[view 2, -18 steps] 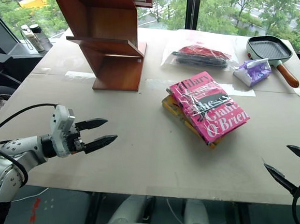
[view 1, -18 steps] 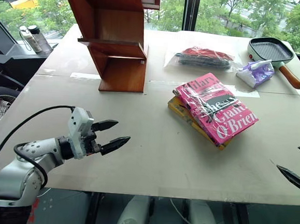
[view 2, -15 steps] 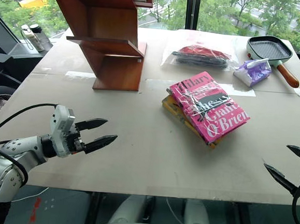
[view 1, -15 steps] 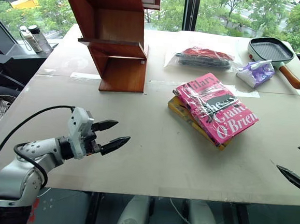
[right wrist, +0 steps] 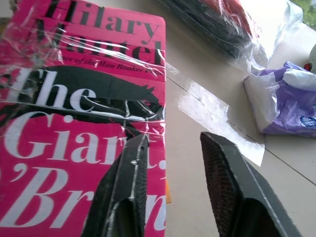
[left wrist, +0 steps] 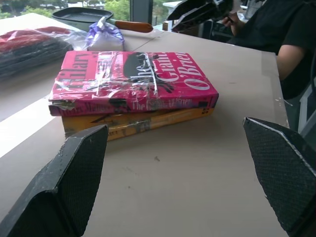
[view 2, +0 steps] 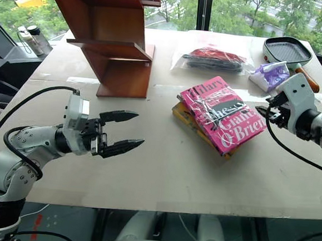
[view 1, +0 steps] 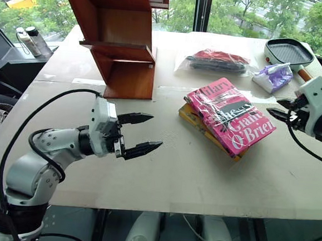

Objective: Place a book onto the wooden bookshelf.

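Centrally, book point(view 1: 230, 115): pink, atop yellow book point(view 1: 197, 121), mid-table point(view 1: 161, 182).
L gripper point(view 1: 143, 133): fingers spread wide, holding nothing.
R gripper point(view 1: 280, 108): fingers narrowly apart, at book's right edge.
Bookshelf point(view 1: 122, 45): far-left of table.

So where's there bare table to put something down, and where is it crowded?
Bare: the near strip of the table in front of the pink book, and between it and the wooden bookshelf. Crowded: the far right, with plastic bag, purple packet and grill pan.
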Controlling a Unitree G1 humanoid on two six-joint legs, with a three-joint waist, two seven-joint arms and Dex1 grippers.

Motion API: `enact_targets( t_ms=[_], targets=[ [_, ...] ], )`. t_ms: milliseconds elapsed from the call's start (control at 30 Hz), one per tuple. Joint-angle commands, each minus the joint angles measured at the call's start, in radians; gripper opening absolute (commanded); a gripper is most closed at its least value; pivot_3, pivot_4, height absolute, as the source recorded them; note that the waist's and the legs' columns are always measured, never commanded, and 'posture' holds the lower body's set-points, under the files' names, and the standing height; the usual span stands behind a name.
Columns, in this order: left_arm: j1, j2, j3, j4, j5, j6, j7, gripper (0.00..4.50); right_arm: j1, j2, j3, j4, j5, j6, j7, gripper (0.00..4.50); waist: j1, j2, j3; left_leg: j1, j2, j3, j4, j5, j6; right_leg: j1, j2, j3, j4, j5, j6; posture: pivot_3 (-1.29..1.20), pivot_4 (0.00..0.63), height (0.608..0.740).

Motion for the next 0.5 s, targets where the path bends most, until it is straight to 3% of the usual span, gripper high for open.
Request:
enact_targets(
  t_ms=[33,267,500],
  targets=[
    [0.008,0.015,0.024,-0.053,-0.030,-0.017,-0.015,4.50,-0.112,-0.001,0.160,0.136,-0.176,-0.076,0.014,0.03,0.000,0.000,0.000,0.000,0.000,0.000,0.000,0.000,0.000,0.000,0.000,0.000,0.000,0.000,0.000,0.00,0.150,0.740],
    [0.094,0.018,0.038,-0.114,-0.036,-0.023,-0.007,4.50,-0.259,0.064,0.299,0.363,-0.345,-0.242,0.098,0.03,-0.001,0.000,0.000,0.000,0.000,0.001,-0.001,0.000,0.000,-0.001,0.000,0.001,0.000,0.000,0.000,0.00,0.150,0.740],
    [0.184,0.010,0.062,-0.131,-0.023,-0.052,0.009,4.50,-0.296,0.132,0.332,0.394,-0.388,-0.262,0.197,0.03,-0.003,0.001,0.000,0.000,0.000,0.000,-0.001,0.000,0.000,-0.001,0.000,0.000,0.000,0.000,0.000,0.00,0.150,0.740]
  ],
)
